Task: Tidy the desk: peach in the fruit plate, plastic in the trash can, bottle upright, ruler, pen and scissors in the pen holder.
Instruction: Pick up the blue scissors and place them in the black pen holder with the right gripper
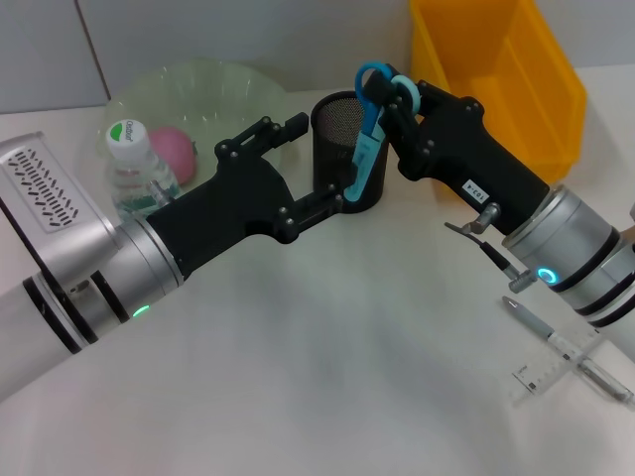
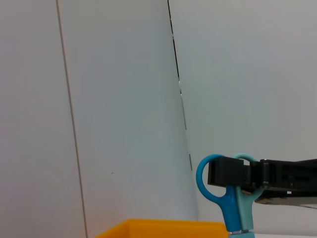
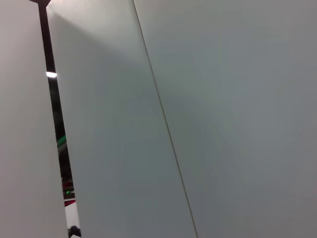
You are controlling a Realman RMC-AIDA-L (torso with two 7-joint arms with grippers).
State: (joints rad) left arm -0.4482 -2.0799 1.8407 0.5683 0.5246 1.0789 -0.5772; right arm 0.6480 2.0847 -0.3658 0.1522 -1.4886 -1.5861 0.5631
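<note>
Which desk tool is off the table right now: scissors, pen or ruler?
The blue scissors, held by the right gripper at the pen holder; pen and ruler lie flat.

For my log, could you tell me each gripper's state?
Left gripper: open, near the pen holder.
Right gripper: shut on the scissors.

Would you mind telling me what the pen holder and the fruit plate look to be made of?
The pen holder looks like black metal mesh, matte: a fine grid shows through its wall. The fruit plate looks like translucent pale green plastic or glass, glossy; the pink peach shows through it. Which of the two I cannot tell.
</note>
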